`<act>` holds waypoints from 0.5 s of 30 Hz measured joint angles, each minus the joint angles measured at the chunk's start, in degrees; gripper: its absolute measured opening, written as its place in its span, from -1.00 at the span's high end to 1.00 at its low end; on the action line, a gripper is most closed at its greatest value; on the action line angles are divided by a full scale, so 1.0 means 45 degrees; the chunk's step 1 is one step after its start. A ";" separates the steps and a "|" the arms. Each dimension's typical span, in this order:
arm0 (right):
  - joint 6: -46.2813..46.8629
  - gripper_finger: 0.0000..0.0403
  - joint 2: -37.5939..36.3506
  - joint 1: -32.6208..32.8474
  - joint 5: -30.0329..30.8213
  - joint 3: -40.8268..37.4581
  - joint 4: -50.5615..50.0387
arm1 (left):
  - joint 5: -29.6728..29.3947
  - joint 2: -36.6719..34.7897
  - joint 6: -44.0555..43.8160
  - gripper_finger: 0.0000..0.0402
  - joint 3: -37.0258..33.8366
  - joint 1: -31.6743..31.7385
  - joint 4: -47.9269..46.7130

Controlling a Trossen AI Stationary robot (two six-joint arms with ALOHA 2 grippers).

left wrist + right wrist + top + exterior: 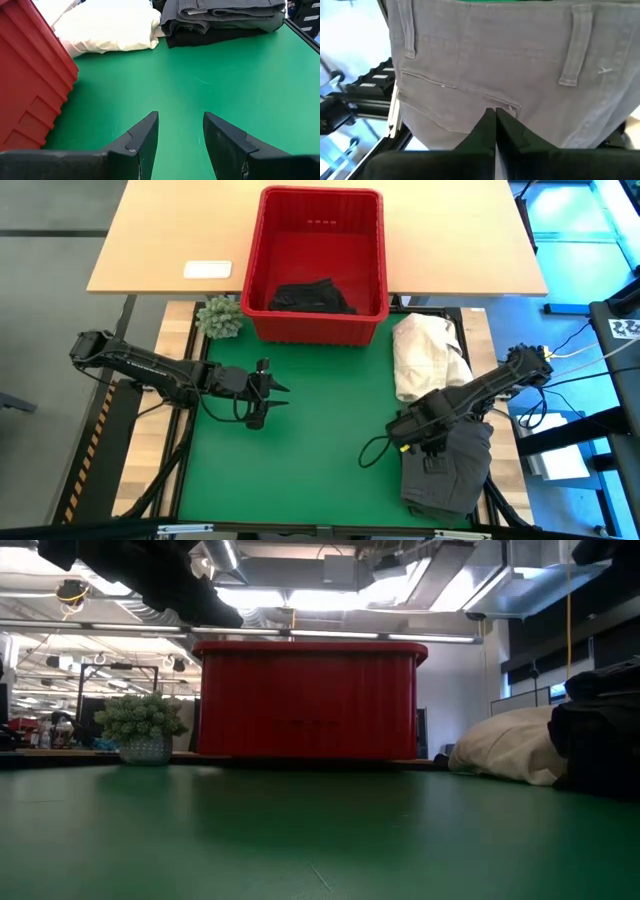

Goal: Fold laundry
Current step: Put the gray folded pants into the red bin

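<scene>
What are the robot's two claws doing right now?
Left gripper: open, empty, over the green mat.
Right gripper: shut, above the grey trousers, holding nothing.

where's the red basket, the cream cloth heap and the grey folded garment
red basket [262, 270]: high view, its left wall.
cream cloth heap [425, 358]: high view, middle of the heap.
grey folded garment [505, 65]: right wrist view, flat panel below the waistband.

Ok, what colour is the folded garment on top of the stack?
Grey folded garment, clearest in the right wrist view.
</scene>
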 joint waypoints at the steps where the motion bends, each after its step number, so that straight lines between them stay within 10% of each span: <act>1: 0.0166 1.00 -0.0094 0.0134 0.0128 0.0000 0.0005 | 0.0000 0.0000 -0.0038 0.26 0.0000 0.0000 0.0000; 15: 0.0980 1.00 -0.0187 0.0952 -0.0937 -0.4794 0.1514 | -0.0005 0.0000 -0.0251 0.26 0.0000 0.0000 0.0000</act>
